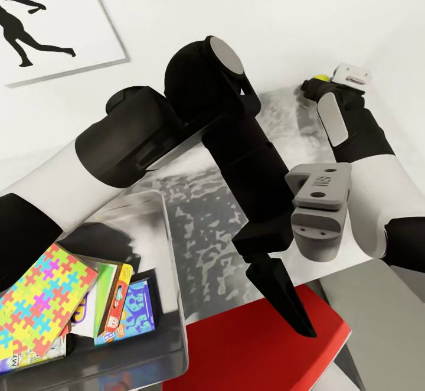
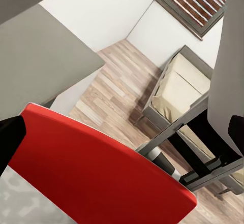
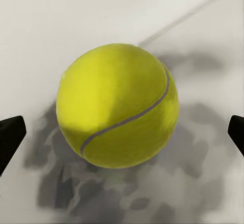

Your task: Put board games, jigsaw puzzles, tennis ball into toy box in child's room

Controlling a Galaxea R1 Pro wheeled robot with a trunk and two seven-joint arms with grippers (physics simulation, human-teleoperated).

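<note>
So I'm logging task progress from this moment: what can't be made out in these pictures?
- Toy box contents, head view: cut off at the picture's edge, overlapping; the full count is unclear.
- Tennis ball, head view: mostly hidden behind the right arm.
- Right gripper, right wrist view: just the fingertips show, open, either side of the ball.

Grey bracket (image 1: 320,193) on the left arm: embossed lettering is seen, too blurred to be read
Board games (image 1: 121,305) in the toy box (image 1: 168,344): print is seen on the box edges, too small to be read
Elsewhere: nothing legible is found
</note>
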